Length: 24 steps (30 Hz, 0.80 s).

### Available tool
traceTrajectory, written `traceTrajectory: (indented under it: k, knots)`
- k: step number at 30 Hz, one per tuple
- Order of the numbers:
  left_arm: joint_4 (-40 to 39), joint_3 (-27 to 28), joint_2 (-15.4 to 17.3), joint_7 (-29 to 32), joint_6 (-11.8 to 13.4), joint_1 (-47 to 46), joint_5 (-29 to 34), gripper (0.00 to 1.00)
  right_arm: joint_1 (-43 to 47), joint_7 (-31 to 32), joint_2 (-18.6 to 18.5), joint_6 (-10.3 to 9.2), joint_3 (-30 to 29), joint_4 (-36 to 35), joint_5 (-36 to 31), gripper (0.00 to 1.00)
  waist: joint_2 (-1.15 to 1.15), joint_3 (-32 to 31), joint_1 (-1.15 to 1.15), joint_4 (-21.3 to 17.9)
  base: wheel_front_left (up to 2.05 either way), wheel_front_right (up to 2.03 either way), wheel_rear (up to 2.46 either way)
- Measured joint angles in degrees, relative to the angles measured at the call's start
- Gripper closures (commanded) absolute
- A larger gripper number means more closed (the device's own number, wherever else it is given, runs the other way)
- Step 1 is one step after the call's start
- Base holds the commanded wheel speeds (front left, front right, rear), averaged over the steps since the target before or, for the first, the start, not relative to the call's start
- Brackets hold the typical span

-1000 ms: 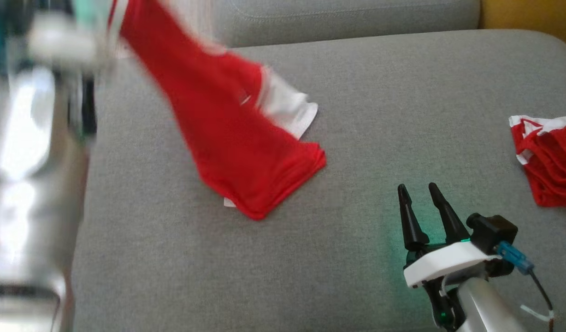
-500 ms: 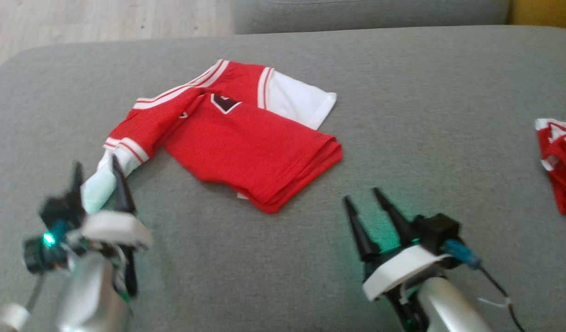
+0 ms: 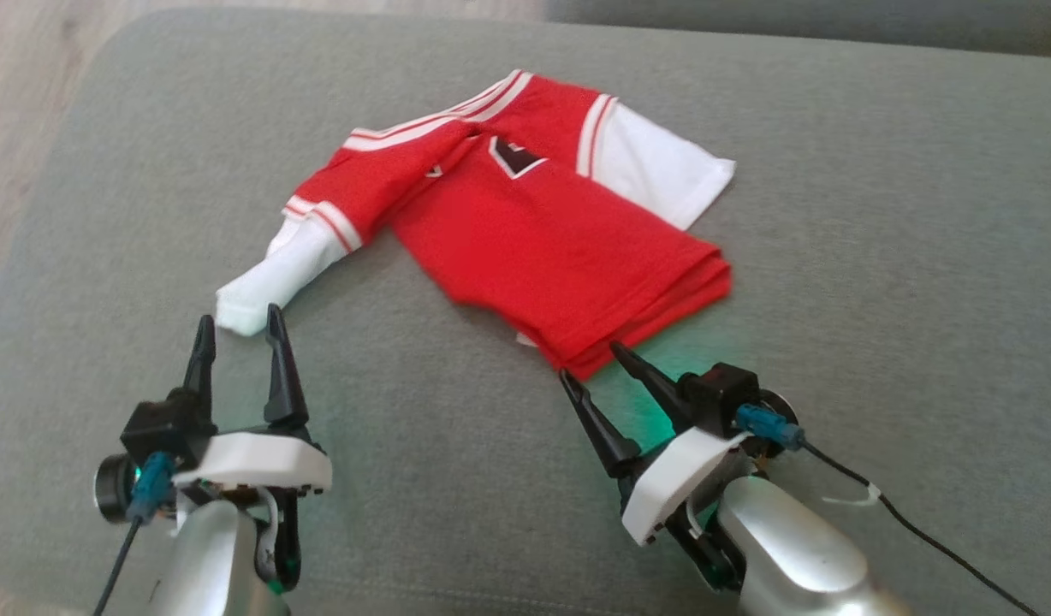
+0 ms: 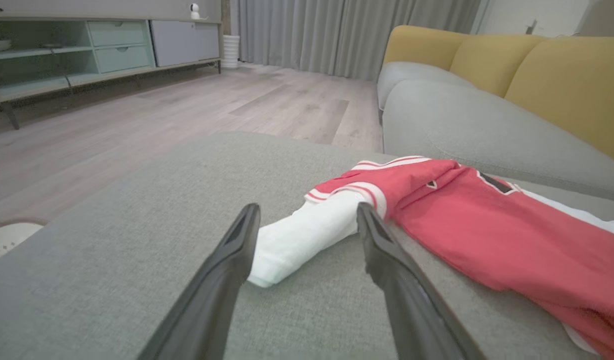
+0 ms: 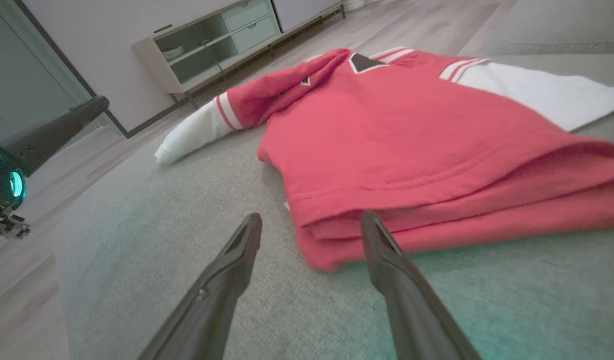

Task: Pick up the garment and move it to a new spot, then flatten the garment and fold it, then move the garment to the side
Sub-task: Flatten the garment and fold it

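Head view: the garment (image 3: 534, 231), a red jersey with white sleeves, lies folded on the grey sofa cushion (image 3: 876, 257), upper centre of the frame. One white sleeve (image 3: 269, 287) trails out toward the lower left. The left gripper (image 3: 240, 313) sits at the lower left with its fingers spread wide, and the sleeve's end lies just at their tips. The right gripper (image 3: 590, 359), lower centre, is spread as well, its tips right at the garment's nearest folded corner. Neither holds anything. A strip of wooden floor (image 3: 29, 85) shows at the upper left.

Left wrist view: this one gives the room. A pale cabinet (image 4: 87, 45) stands at the upper left, grey curtains (image 4: 337, 30) at the top centre and yellow back cushions (image 4: 562, 75) at the upper right. The sleeve's end lies between the two parted fingers, unclamped. Whether the left-hand finger touches the cloth I cannot tell. The red body stretches off to the right of the frame.

Right wrist view: here the stacked layers of the folded hem show, one over another, at centre right. The fingers stand apart. The right-hand one has its tip against the hem's edge and the left-hand one is over bare cushion. One dark finger of the other gripper shows at the left edge, and the cabinet stands at the top centre.
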Motion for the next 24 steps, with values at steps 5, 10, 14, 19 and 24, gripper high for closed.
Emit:
traceTrajectory:
  k: [5,10,14,19,24]
  knots:
    - [-0.4,-1.0,-0.1,-0.1,0.0,0.9,-1.2,0.0,-1.9,0.0,-0.1,0.0,2.1,3.5,2.4,0.0,0.0,1.4,0.0,2.1,0.0,0.0,0.0]
    - [-0.9,-2.2,-0.1,-0.1,0.5,0.9,-1.9,0.0,-3.8,0.0,-0.3,0.0,2.6,3.9,3.3,0.0,0.0,2.5,0.0,3.0,0.0,0.0,0.0]
    - [-0.8,-3.2,-0.2,-0.1,0.6,0.9,-2.6,0.0,-4.1,0.0,-0.5,0.0,3.3,3.1,5.6,1.0,0.0,2.9,0.0,3.1,0.0,0.0,0.0]
    - [-0.8,-3.2,-0.2,-0.1,0.8,1.0,-2.8,0.0,-4.1,0.0,-0.5,0.0,1.3,1.0,6.7,1.0,0.0,2.5,0.0,2.0,0.0,0.0,0.0]
    - [-0.8,-2.8,-0.2,-0.1,0.7,2.8,-2.3,0.0,-2.7,0.0,-0.5,0.0,-5.2,-2.7,6.5,1.0,0.0,0.9,0.0,-0.2,0.0,0.0,0.0]
